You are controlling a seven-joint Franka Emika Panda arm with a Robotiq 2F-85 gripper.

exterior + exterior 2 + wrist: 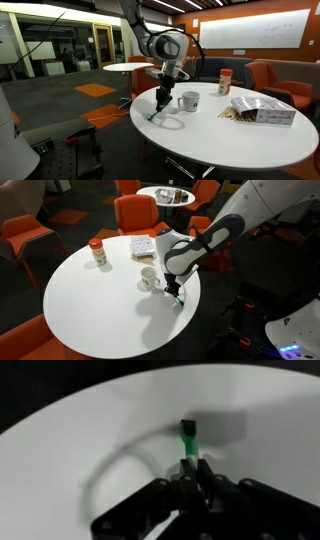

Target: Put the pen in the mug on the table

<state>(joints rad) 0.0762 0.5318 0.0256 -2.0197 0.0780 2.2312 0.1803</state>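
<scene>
Gripper [190, 480] tight around pen [186, 445], mug [188, 101] just beside.

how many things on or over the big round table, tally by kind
mug: 1
orange-red canister: 1
printed packet: 1
pen, held in the end effector: 1
total: 4

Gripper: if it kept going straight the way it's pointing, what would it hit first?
The gripper points down, so probably the table, beside the mug. The pen it seems to hold sticks out ahead, so its tip would likely touch first; depth is unclear.
</scene>
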